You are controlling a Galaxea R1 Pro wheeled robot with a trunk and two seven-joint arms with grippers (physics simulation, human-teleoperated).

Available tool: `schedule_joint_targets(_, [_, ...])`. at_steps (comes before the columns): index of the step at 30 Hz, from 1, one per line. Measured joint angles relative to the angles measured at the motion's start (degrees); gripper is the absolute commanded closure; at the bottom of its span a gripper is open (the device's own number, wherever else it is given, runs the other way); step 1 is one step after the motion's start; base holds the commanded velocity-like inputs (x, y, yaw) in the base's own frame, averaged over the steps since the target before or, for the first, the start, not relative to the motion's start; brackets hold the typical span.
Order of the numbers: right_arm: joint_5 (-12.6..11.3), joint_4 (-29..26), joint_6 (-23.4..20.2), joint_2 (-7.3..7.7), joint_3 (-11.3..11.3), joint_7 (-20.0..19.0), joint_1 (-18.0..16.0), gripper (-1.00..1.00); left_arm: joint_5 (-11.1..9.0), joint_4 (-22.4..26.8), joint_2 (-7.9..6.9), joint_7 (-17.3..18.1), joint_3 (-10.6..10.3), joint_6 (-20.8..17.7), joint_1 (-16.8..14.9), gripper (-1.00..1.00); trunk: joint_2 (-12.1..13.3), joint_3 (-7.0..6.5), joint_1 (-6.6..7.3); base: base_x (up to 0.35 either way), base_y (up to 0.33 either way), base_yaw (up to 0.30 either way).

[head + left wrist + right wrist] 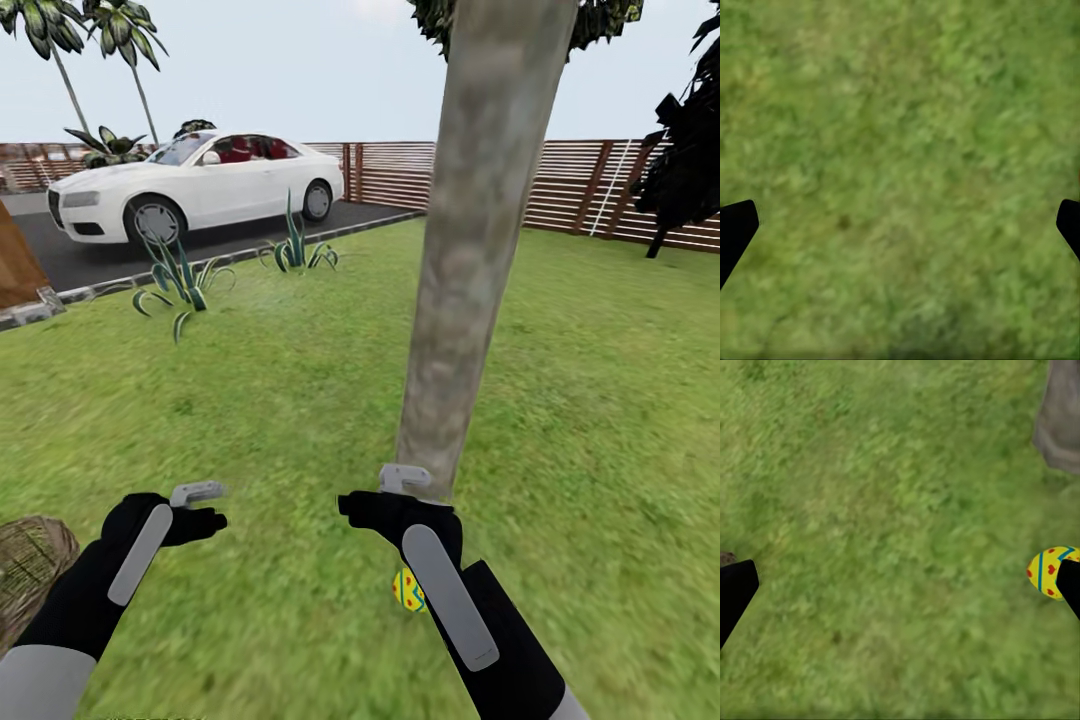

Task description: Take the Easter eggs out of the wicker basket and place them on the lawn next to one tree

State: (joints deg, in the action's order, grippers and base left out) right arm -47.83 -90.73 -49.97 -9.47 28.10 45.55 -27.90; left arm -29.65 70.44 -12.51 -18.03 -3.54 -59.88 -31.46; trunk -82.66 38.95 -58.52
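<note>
The tree (pixel 470 250), a thick grey-brown trunk, rises from the lawn (pixel 300 380) straight ahead. One Easter egg (pixel 407 590), yellow with blue and red marks, lies on the grass near the trunk's foot, partly behind my right forearm. My right gripper (pixel 375 492) hangs open above the grass; in the right wrist view the egg (pixel 1048 572) lies on the ground beside one fingertip, with the trunk's base (pixel 1061 420) close by. My left gripper (pixel 205 508) is open over bare grass. The wicker basket (pixel 30 565) shows at the lower left edge; its inside is hidden.
A white car (pixel 195 185) stands on the dark driveway (pixel 100 250) at the back left, behind a stone kerb. Two spiky plants (pixel 180 280) grow at the lawn's edge. A brown slat fence (pixel 580 185) and a dark tree (pixel 690 150) close the back right.
</note>
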Motion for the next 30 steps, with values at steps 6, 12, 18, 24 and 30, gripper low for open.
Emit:
schedule_joint_targets(6, [0.0, -0.03, 0.01, -0.02, 0.02, 0.0, 0.0, -1.0, 0.01, 0.17, 0.0, -0.38, 0.02, 0.0, 0.03, -1.0, 2.41, -1.54, 1.32, 0.0, 0.0, 0.169])
schedule_joint_targets(12, [0.0, -0.04, 0.01, -0.02, 0.02, 0.0, 0.0, -1.0, -0.01, 0.25, 0.04, -1.56, 0.0, 0.0, 0.04, -1.0, 4.82, -3.1, 2.64, 0.0, 0.0, 0.154])
schedule_joint_targets(18, [0.0, -0.02, 0.01, -0.02, 0.02, 0.0, 0.0, -1.0, -0.04, 0.37, 0.01, -1.87, 0.0, 0.0, 0.05, -1.0, 7.22, -4.66, 3.96, 0.0, 0.0, 0.145])
schedule_joint_targets(24, [0.0, -0.02, 0.01, -0.02, 0.02, -0.02, 0.0, -1.0, -0.08, 0.44, 0.0, -1.92, -0.01, 0.0, 0.05, -1.0, 9.63, -6.22, 5.27, 0.0, 0.0, 0.141])
schedule_joint_targets(30, [0.0, -0.01, 0.02, -0.04, 0.07, -0.23, 0.0, -1.0, -0.09, 1.05, 0.0, -1.93, -0.01, 0.0, 0.05, -1.0, 12.04, -7.79, 6.59, 0.0, 0.0, 0.139])
